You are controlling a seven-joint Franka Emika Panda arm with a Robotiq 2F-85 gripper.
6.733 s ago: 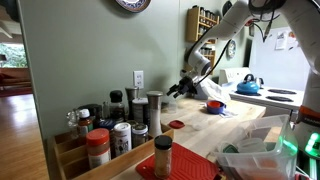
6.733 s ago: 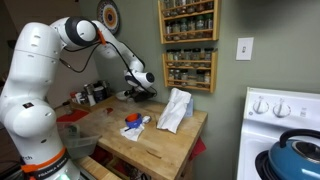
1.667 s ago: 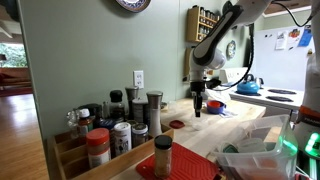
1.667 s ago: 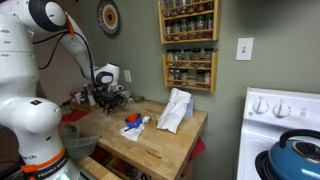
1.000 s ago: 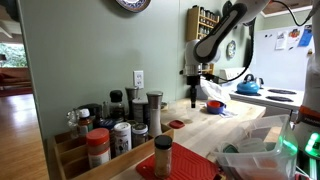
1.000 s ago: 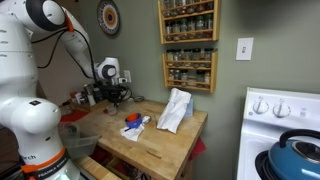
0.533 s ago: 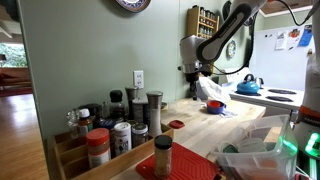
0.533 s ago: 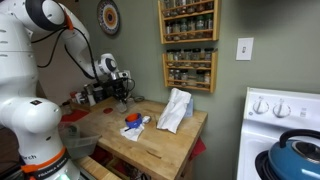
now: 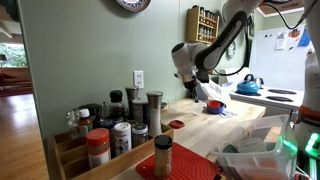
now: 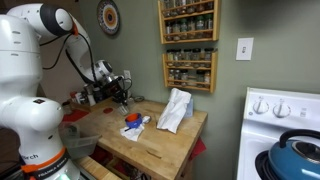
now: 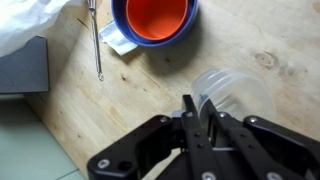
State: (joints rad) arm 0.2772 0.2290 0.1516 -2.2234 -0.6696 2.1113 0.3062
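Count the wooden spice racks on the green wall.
2. The upper rack hangs near the top edge in an exterior view; the lower rack sits directly below it, left of the light switch. Others may lie out of frame.

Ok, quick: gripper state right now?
Gripper: shut, apparently pinching the rim of the clear cup; the wrist view doesn't show the grip clearly.

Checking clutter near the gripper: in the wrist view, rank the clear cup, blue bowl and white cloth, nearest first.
1. clear cup, right beside the gripper.
2. blue bowl, top centre.
3. white cloth, top-left corner.
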